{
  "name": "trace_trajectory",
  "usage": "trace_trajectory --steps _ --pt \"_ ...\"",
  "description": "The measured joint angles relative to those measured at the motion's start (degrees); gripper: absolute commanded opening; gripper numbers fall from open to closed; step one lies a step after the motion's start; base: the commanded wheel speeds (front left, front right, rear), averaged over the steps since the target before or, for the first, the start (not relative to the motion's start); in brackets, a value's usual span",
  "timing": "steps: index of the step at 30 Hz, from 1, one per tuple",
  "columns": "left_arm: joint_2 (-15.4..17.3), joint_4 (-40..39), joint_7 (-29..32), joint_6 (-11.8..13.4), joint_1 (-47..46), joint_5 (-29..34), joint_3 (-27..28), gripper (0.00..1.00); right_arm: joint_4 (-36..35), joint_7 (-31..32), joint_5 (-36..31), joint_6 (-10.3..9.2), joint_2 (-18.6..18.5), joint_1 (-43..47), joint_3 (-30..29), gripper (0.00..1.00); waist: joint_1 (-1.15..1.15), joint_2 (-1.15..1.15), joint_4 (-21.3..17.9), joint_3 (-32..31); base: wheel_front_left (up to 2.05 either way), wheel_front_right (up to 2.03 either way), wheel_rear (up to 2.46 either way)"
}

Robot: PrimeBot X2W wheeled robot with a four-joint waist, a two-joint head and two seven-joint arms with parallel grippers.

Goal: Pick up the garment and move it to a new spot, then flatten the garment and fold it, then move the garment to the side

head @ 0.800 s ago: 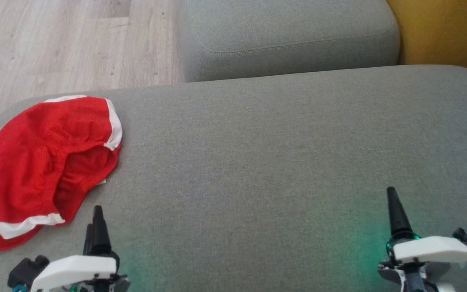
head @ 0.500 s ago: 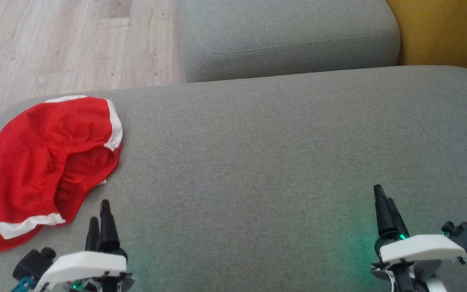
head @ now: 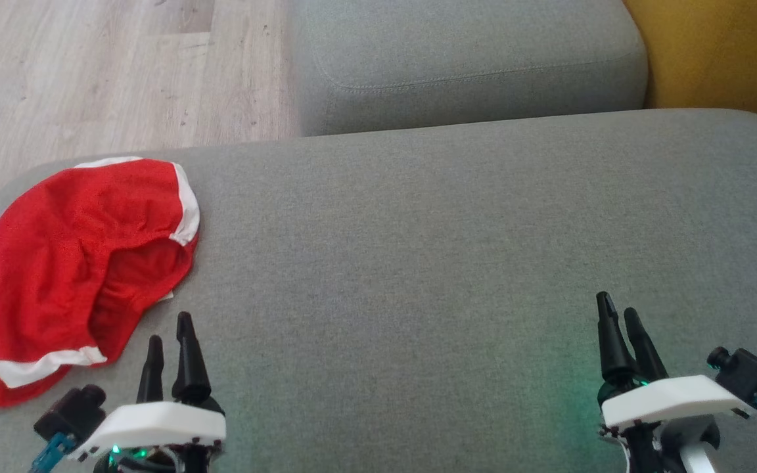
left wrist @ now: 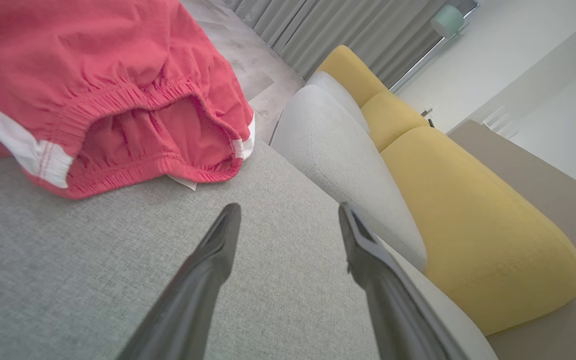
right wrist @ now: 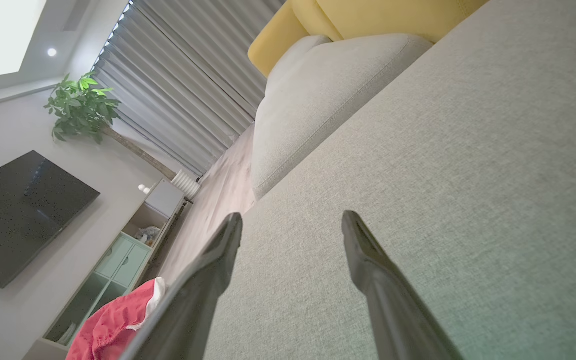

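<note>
The garment (head: 69, 263) is a pair of red shorts with white trim, crumpled at the left end of the grey sofa cushion (head: 451, 249). In the left wrist view the garment (left wrist: 93, 85) lies just beyond my fingertips, waistband facing me. My left gripper (head: 169, 332) stands open over the cushion, close to the garment's near right edge, holding nothing; its gap shows as the left gripper (left wrist: 288, 212). My right gripper (head: 618, 310) is open and empty at the lower right, far from the shorts. From the right wrist, the right gripper (right wrist: 292, 220) points along the cushion, with the garment (right wrist: 113, 325) low at the left.
A second grey cushion (head: 470, 59) sits behind, with a yellow cushion (head: 720, 52) to its right. Wooden floor (head: 89, 72) lies beyond the sofa's left edge. The right wrist view takes in a TV (right wrist: 18, 215), a plant (right wrist: 80, 107) and curtains (right wrist: 183, 95).
Both grippers have turned so that their two fingers now show side by side. The left has shifted slightly right and forward, the right slightly left and forward. The garment lies unmoved.
</note>
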Motion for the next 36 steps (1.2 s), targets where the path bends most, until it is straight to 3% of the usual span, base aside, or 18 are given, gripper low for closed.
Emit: trace_trajectory --steps 36 --pt "0.07 -0.64 -5.87 1.54 -0.14 26.96 -4.56 1.00 2.23 -5.84 -27.16 0.00 0.09 -0.65 -0.44 1.00 0.00 0.00 0.28 -1.16 0.00 0.00 0.00"
